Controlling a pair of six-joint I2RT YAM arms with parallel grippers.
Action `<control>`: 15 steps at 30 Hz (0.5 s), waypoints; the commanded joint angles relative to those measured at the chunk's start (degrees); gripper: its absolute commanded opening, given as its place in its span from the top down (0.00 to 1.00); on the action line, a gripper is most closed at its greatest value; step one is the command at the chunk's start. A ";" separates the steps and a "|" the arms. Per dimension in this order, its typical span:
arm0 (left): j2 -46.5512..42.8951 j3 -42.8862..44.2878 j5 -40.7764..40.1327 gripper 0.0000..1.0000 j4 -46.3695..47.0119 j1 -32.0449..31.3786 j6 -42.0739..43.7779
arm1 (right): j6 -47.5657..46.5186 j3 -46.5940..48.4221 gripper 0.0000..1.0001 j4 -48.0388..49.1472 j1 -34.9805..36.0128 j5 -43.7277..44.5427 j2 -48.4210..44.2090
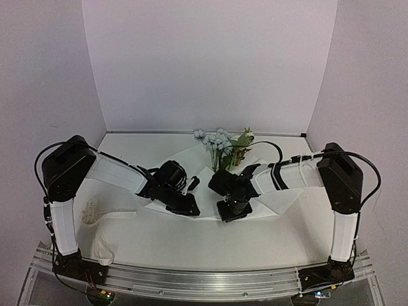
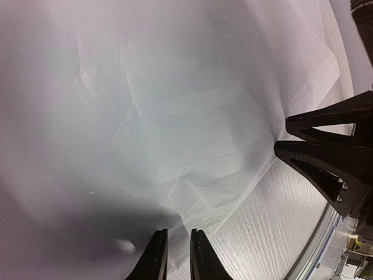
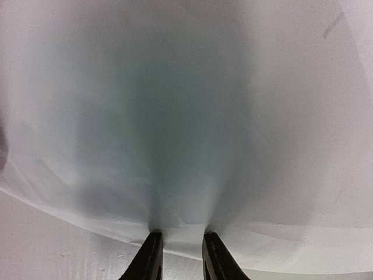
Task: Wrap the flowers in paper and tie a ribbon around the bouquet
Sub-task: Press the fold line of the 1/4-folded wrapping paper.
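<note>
Left gripper pinches the near edge of the paper and right gripper is partly open at it, side by side; the table stretches nearer, ribbon far left.

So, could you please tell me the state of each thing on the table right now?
Thin white paper sheet: crinkled, near edge lifted and pinched by the left hand.
Pale blue-white flowers with green stems: lying on the paper, blooms toward the far wall, not yet wrapped.
Cream-white fabric ribbon: loose on the table near the left arm, untied.
Left hand: shut on the paper's edge.
Right hand: partly open at the paper's edge.
</note>
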 commanded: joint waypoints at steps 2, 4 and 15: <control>-0.94 -2.13 -1.30 0.85 -0.48 1.12 0.04 | 3.22 -3.97 0.77 -1.12 -0.69 3.36 -2.84; -1.12 -2.68 -1.41 0.85 -0.48 1.37 -0.17 | 3.57 -5.07 0.77 -1.12 -0.79 3.85 -3.61; -5.51 -8.73 -4.44 0.86 -1.57 3.59 -2.30 | 6.41 -9.74 0.77 -1.09 -3.14 2.65 -7.05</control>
